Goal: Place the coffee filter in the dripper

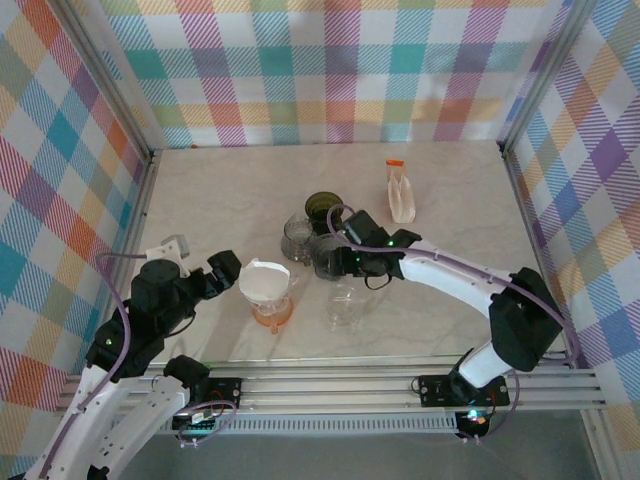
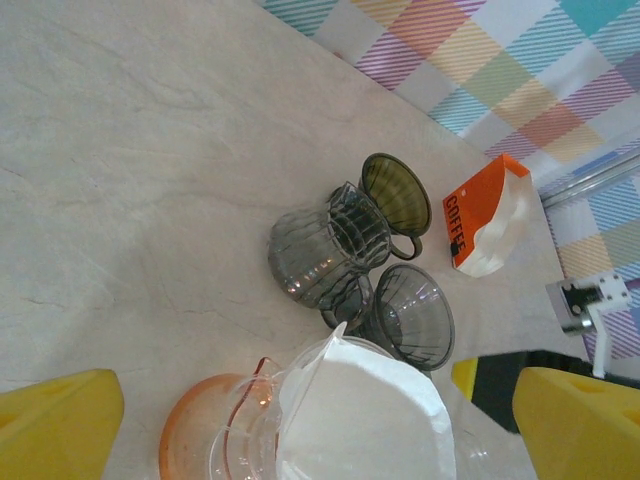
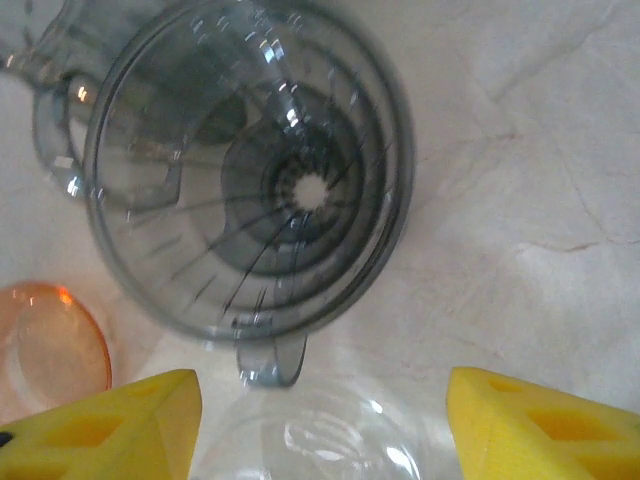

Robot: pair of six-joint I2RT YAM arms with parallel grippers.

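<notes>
Coffee filter [image 2: 365,420] is sitting in the clear dripper [image 2: 215,440], lower edge cropped. I am reading "COFFEE" on the orange pack [image 2: 470,225]. I am seeing left gripper [image 2: 318,400] gaping wide and right gripper [image 3: 322,390] partly open, gripping nothing.

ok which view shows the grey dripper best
Right wrist: the grey dripper is seen close from straight above, with its ribs and centre hole clear. Left wrist shows it smaller, at an angle, beside the carafe. Top view shows it small and dark among the other glassware.
</notes>
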